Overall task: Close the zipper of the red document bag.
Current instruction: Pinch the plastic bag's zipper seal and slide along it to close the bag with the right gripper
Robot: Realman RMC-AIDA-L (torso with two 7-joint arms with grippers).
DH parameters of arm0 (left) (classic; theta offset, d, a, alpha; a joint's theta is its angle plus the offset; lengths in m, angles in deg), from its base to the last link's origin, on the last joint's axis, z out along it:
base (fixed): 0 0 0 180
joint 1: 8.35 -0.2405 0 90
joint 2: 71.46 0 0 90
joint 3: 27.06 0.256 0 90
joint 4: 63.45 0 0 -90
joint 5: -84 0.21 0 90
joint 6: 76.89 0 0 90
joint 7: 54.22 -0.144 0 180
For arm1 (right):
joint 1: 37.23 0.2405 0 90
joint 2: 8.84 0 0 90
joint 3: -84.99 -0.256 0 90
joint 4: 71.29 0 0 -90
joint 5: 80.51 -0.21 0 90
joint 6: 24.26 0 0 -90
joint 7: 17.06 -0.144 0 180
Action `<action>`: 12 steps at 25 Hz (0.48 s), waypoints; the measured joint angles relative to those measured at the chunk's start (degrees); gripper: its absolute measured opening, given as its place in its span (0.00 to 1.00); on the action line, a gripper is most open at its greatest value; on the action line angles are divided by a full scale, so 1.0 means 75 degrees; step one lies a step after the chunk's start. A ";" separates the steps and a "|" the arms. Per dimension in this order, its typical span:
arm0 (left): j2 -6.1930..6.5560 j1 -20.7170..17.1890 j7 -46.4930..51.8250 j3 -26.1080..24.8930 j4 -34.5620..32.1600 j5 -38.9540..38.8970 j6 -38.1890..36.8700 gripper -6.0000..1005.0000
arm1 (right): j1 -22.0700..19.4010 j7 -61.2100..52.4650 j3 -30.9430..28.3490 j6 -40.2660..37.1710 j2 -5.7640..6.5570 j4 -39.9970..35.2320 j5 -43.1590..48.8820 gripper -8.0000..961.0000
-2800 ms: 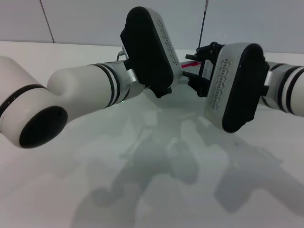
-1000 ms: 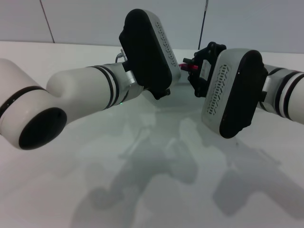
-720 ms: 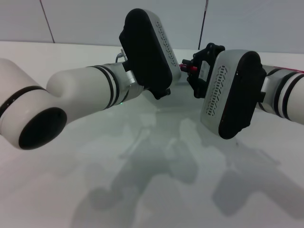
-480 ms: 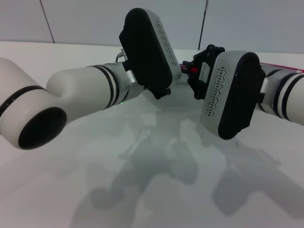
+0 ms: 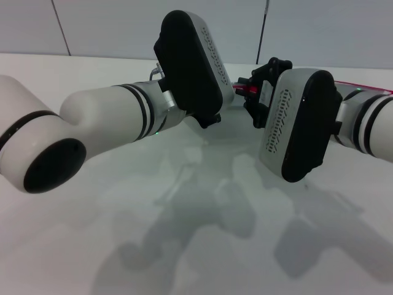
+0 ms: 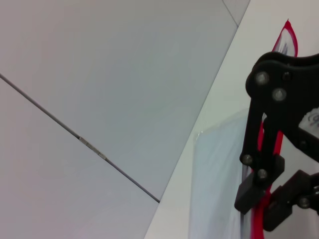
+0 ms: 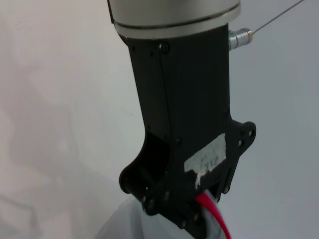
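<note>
The red document bag [image 6: 214, 189] is a pale translucent sheet held above the white table by both grippers. Its zipper [image 6: 257, 225] is a thin red strip along one edge, also seen as a short red piece [image 5: 244, 88] between the two arms. My right gripper [image 6: 264, 206] is shut on that strip; from the head it shows as a black claw [image 5: 258, 95]. My left gripper [image 7: 199, 224] is clamped where the red strip and the bag's corner [image 7: 119, 229] rise to it. From the head it is hidden behind my left wrist housing [image 5: 190, 61]. The slider does not show.
Both forearms crowd the middle of the head view, the right wrist housing [image 5: 301, 123] low over the white table [image 5: 184, 246]. A grey panelled wall [image 5: 123, 27] stands behind the table. More red edge [image 5: 368, 86] shows past the right forearm.
The right gripper has closed on the red strip since a second ago. A red edge now shows beyond the right forearm. The left arm has stayed still.
</note>
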 joint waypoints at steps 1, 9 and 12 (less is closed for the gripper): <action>0.0000 0.0000 0.0000 0.0000 0.0000 0.0000 0.0001 0.11 | 0.0004 -0.0007 0.0004 0.0006 0.0000 0.0000 0.0001 0.11; 0.0000 0.0000 0.0000 0.0009 0.0000 0.0000 0.0006 0.12 | -0.0022 -0.0113 0.0023 0.0170 -0.0002 0.0000 0.0005 0.11; -0.0001 0.0000 0.0000 0.0011 0.0002 0.0002 0.0006 0.12 | 0.0000 -0.0190 0.0023 0.0173 -0.0002 0.0000 0.0005 0.10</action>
